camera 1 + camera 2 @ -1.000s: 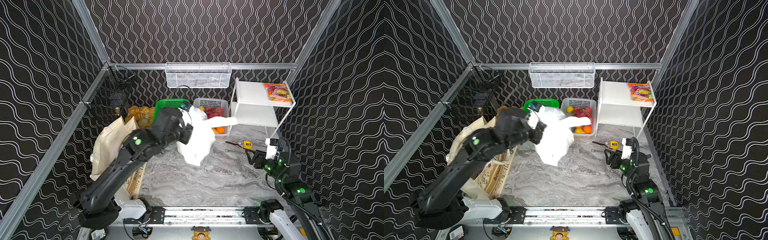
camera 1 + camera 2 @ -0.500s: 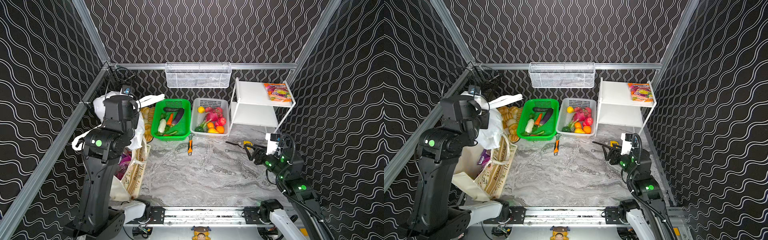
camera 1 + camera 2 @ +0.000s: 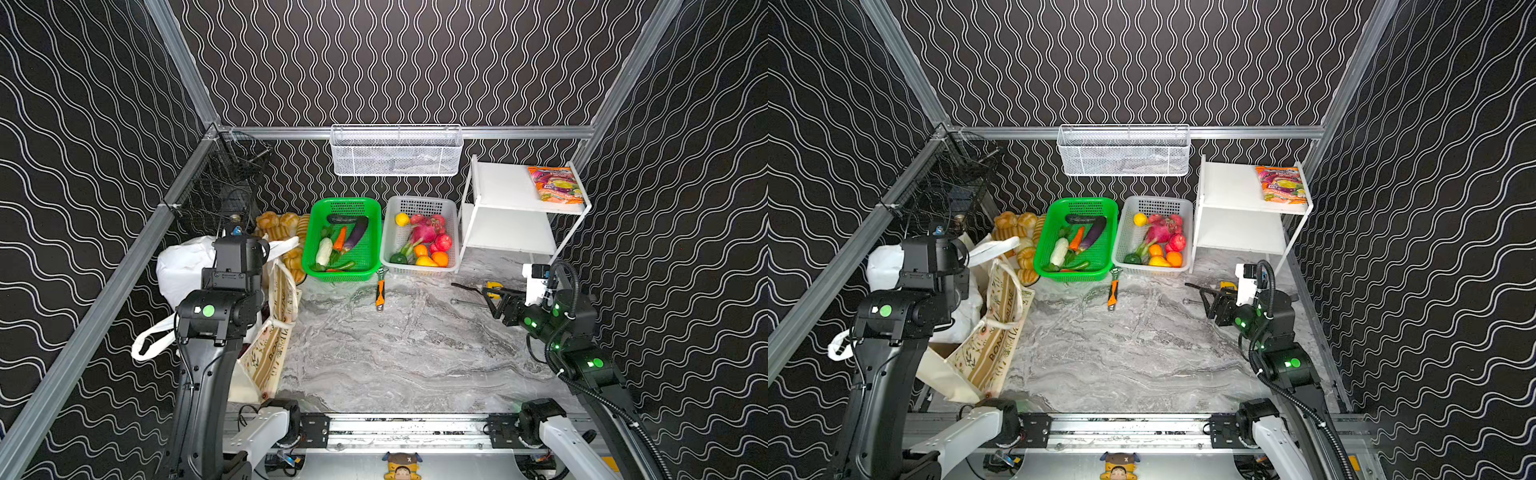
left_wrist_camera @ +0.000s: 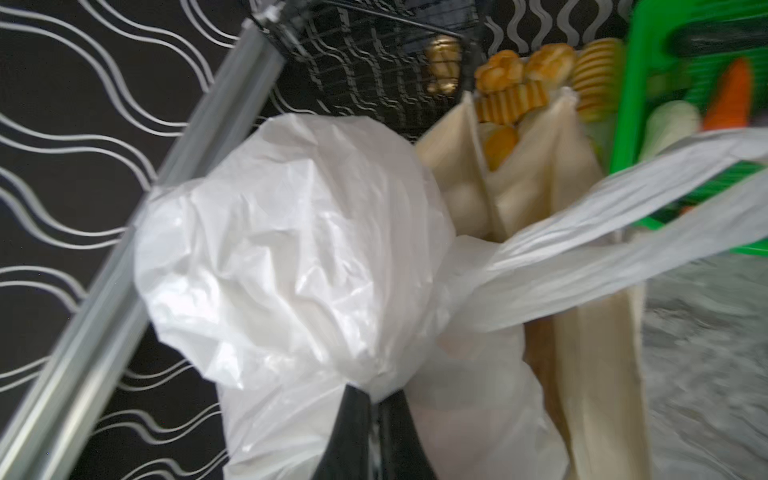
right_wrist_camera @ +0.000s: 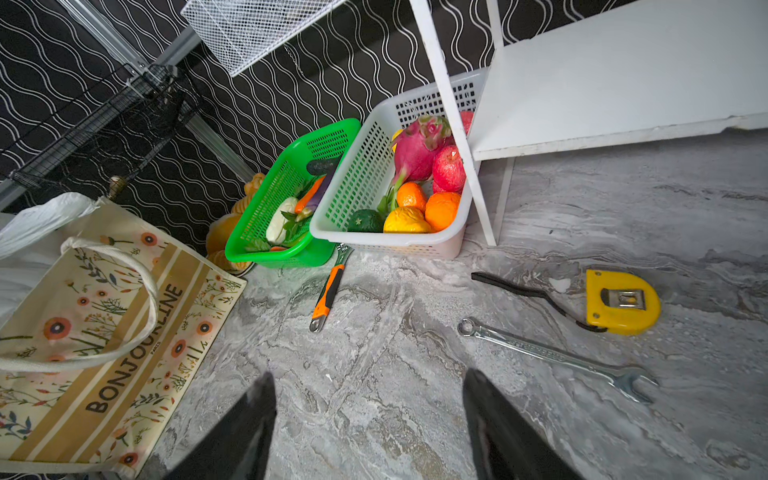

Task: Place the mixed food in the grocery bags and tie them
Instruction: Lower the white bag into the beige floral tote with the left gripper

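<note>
Clenches left gripper on bag bulging just ahead of the jaws, a grip shown only in the left wrist view, and holds right gripper spread, empty, tote well aside.

Robotics lab test cell — aluminium frame, wavy-patterned walls, rail-mounted arms

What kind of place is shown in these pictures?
Likely a robot test cell, not a real shop: wave-patterned panels on an aluminium frame enclose a marble-look tabletop, with a green basket of vegetables and the arms' base rail in front.
</note>
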